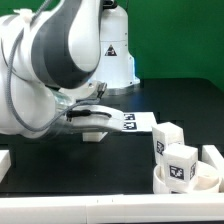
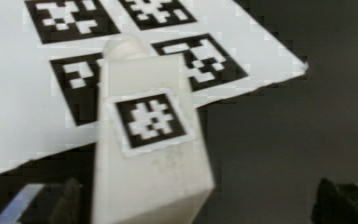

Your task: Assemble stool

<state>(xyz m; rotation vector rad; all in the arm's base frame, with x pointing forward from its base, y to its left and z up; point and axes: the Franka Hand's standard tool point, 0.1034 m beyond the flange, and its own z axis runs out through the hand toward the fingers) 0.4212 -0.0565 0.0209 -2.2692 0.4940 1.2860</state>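
the tool (image 1: 92,124) stands spread wide over a white leg (image 2: 149,150), its fingers (image 2: 34,200) apart on either side of it. the leg lies partly over the marker board (image 1: 128,121). at the exterior view's right, the seat (image 1: 190,181) holds two more legs (image 1: 180,162) on the black tabletop (image 1: 100,165).

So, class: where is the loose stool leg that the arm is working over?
In the exterior view, the leg lies on the table left of centre, below the open gripper, against the marker board.
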